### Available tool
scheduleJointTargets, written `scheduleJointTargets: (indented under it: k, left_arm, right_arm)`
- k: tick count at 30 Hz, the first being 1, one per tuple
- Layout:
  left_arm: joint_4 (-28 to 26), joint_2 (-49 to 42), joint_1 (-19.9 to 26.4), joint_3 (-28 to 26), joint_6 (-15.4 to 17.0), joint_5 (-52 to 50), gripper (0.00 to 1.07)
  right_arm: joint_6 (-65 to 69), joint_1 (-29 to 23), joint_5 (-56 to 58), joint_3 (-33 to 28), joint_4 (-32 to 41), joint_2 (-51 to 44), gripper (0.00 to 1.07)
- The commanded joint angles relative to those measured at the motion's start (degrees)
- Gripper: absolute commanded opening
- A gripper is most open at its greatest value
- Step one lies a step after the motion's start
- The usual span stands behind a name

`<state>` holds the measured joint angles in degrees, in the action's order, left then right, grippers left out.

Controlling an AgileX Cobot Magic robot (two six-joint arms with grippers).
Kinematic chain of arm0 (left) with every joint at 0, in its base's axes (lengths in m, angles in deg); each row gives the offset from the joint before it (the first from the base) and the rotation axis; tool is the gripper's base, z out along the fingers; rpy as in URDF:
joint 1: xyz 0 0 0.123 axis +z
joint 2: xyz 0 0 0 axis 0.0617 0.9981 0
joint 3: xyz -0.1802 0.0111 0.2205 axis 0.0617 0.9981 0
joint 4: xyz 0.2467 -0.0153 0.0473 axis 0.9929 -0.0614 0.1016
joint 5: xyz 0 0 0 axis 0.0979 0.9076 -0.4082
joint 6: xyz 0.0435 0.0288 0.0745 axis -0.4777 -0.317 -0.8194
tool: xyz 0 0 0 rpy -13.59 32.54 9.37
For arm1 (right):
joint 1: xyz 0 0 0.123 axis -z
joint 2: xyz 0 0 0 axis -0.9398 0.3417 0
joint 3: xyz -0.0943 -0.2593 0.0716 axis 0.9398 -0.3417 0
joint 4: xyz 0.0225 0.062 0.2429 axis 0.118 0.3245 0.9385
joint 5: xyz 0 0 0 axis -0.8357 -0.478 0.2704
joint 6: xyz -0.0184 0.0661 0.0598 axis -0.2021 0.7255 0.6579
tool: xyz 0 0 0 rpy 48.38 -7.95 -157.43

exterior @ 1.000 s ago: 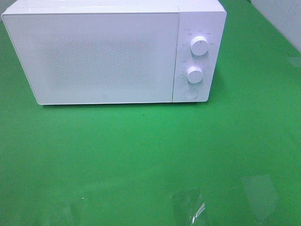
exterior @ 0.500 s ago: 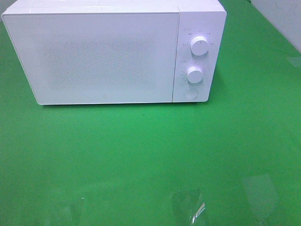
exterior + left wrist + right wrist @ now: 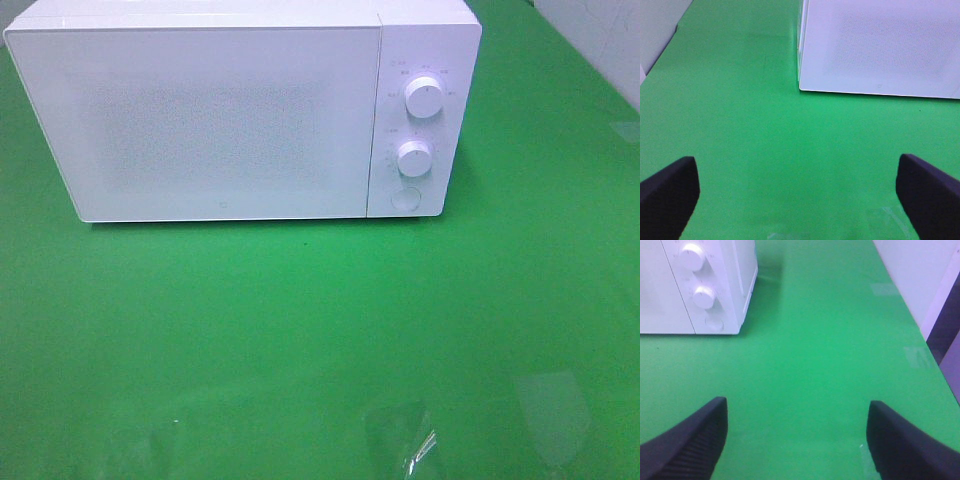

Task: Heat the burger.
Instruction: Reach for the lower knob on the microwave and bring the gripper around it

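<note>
The green surface [image 3: 300, 330] carries a white microwave [image 3: 200, 120] at its far side, door shut, with two dials [image 3: 425, 97] and a round button [image 3: 405, 198] on its right panel. We see our left gripper [image 3: 797, 172] spread wide above the green, before the microwave's left corner, holding nothing. Our right gripper [image 3: 797, 412] also stands open and empty, off the dial end. We cannot tell where the burger is: no view shows it.

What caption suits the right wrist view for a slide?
Right gripper, jaws open, over the green table; white microwave with two knobs beyond.
</note>
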<state>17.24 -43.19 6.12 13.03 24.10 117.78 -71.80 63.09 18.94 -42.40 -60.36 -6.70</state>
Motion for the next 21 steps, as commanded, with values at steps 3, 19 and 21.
scheduleJointTargets:
  k: [3, 19, 21]
  left_arm:
    - [-0.52, -0.86, 0.23, 0.17, -0.17, -0.86, 1.0]
    - [-0.52, -0.86, 0.23, 0.17, -0.17, -0.86, 1.0]
    - [-0.52, -0.86, 0.23, 0.17, -0.17, -0.86, 1.0]
  right_arm:
    - [-0.11, 0.17, -8.77, 0.52, -0.11, 4.53, 0.74]
    - [-0.11, 0.17, -37.24, -5.96, 0.34, 20.34, 0.74]
    - [-0.11, 0.17, -39.42, -6.19, 0.34, 22.35, 0.74]
